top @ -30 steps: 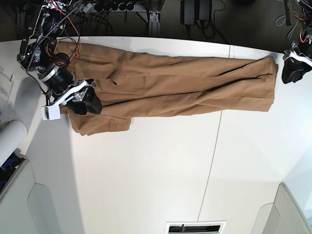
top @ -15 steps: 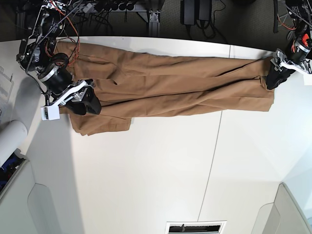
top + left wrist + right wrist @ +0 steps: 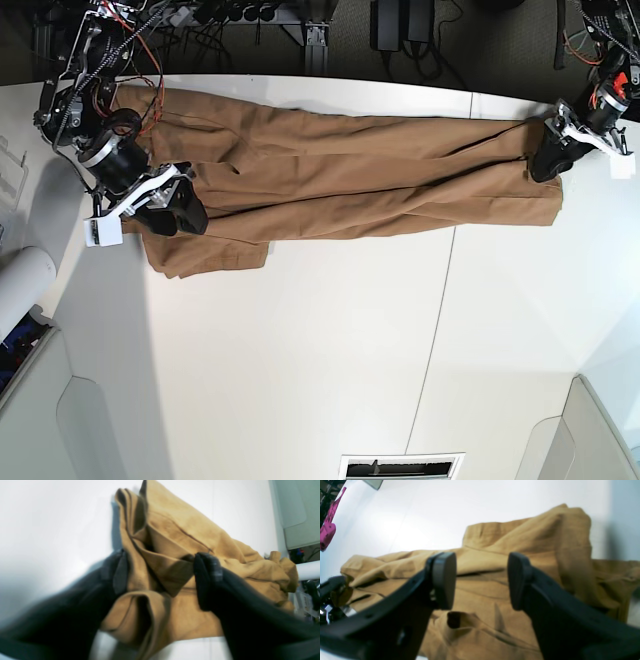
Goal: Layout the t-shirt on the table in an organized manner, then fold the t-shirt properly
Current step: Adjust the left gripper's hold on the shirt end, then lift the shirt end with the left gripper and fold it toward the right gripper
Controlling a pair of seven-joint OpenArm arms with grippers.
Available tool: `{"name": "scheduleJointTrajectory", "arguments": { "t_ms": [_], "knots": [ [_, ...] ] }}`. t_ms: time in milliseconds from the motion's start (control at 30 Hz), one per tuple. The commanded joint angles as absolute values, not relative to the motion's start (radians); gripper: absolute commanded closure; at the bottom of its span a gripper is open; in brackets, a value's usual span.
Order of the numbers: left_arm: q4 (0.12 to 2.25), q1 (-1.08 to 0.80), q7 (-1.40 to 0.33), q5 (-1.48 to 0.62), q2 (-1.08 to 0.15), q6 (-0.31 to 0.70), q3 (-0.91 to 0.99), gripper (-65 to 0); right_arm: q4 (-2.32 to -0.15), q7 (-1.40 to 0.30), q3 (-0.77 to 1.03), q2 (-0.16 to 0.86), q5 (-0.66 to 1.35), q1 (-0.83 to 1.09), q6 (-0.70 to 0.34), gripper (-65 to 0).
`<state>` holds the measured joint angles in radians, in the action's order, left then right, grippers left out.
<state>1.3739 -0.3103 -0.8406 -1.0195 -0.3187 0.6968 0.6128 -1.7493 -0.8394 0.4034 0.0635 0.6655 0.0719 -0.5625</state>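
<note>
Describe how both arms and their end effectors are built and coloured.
Each end effector has two matte black fingers with flat rounded pads. The right end effector sits on a white bracket below a black and silver cylindrical joint, with loose red and orange wires along the arm. The left end effector has a white mount and red wiring.

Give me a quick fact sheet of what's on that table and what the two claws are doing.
shirt: tan t-shirt, stretched in a long wrinkled band along the far side
table: white table, thin dark seam across it
left gripper: left gripper at the shirt's end, fingers astride bunched cloth, not clamped
right gripper: right gripper over the other end, jaws apart, nothing between them
fold: not started
</note>
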Motion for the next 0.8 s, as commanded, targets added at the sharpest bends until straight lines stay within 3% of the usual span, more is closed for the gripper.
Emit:
{"name": "scheduleJointTrajectory", "arguments": {
  "t_ms": [0,33,67,567,767],
  "knots": [
    [1.382,-0.316,-0.858,-1.009,-0.330,0.698,0.601,-12.8,-1.767,-0.820,0.405,0.069,0.689,0.062,-0.573,-32.5],
    [1.382,-0.316,-0.847,-1.005,-0.330,0.698,0.588,-3.0,-1.767,-0.820,0.405,0.069,0.689,0.062,-0.573,-32.5],
    [1.382,-0.315,-0.830,-1.004,-0.330,0.698,0.577,0.0,-1.767,-0.820,0.405,0.068,0.689,0.062,-0.573,-32.5],
    [1.422,-0.136,-0.763,-0.799,-0.462,0.698,0.636,0.0,-1.767,-0.820,0.405,0.069,0.689,0.062,-0.573,-32.5],
    [1.625,-0.175,-0.780,-0.780,-0.477,0.698,0.610,0.0,-1.767,-0.819,0.405,0.068,0.688,0.062,-0.573,-32.5]
  ]
}}
